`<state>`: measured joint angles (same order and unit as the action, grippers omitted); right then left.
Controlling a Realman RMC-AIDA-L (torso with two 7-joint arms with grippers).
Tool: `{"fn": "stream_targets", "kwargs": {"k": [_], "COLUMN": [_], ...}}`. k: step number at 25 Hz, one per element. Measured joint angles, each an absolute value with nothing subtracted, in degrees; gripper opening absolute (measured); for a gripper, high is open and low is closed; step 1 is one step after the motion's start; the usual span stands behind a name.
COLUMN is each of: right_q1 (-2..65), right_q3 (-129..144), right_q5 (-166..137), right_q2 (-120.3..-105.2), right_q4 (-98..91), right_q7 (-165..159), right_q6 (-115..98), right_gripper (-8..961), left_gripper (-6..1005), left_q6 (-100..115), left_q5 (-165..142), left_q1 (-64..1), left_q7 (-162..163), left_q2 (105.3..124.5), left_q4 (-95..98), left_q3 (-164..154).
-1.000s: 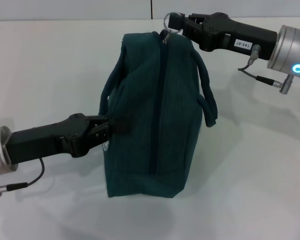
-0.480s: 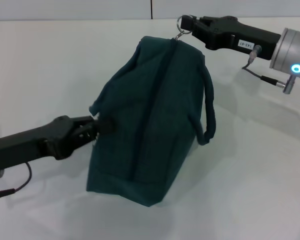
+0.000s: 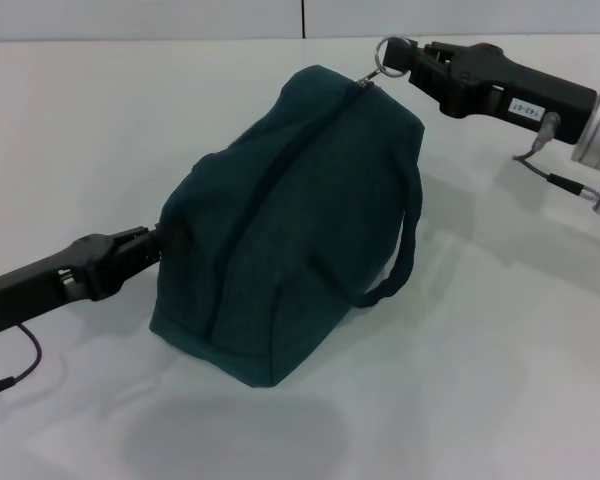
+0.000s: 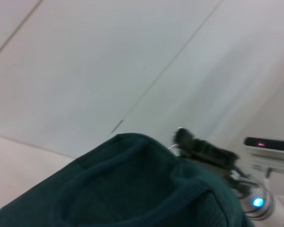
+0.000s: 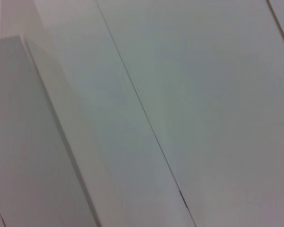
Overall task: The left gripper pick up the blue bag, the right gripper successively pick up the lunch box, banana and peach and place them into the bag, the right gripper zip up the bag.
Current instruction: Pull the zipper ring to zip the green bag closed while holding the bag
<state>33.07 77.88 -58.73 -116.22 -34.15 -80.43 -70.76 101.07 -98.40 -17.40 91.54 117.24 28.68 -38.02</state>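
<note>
Teal bag [image 3: 290, 215] on white table [image 3: 500, 330]

We found the bag [image 3: 285, 215] near the middle of the table [image 3: 500, 380], tilted, its far end raised. The left gripper [image 3: 170, 238] met its near-left side, while the right gripper [image 3: 405, 58] sat at the zipper ring [image 3: 388, 55] on its far-right top corner. A handle strap [image 3: 395, 265] hung off the bag's right side.

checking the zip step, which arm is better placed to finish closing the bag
Right. Its pincer holds the zipper pull ring at the far end of the blue bag. The left pincer grips the bag's near end, bracing it.
</note>
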Motion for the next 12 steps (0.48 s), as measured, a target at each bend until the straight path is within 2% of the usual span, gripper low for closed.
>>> {"fn": "stream_targets", "kwargs": {"k": [6, 10, 12], "right_q1": [31.31, 31.01, 30.81], "right_q3": [78.99, 78.93, 78.76], "right_q5": [-57.72, -57.67, -57.66], "right_q2": [-116.06, -115.96, -115.94], "right_q4": [-35.58, -35.45, -35.44], "right_q7": [-81.29, -81.25, -81.19], "right_q6": [-70.64, -70.68, -70.81], "right_gripper": [92, 93, 94], "left_gripper": [51, 51, 126], "left_q6": [98.86, 99.21, 99.21], "left_q5": [-98.50, -98.91, -98.91], "left_q1": [-17.44, -17.51, -17.51], "left_q7": [92.58, 93.03, 93.03], "left_q2": [117.06, 116.22, 116.22], "left_q4": [28.73, 29.34, 29.34], "left_q3": [-38.20, -38.46, -38.46]}}
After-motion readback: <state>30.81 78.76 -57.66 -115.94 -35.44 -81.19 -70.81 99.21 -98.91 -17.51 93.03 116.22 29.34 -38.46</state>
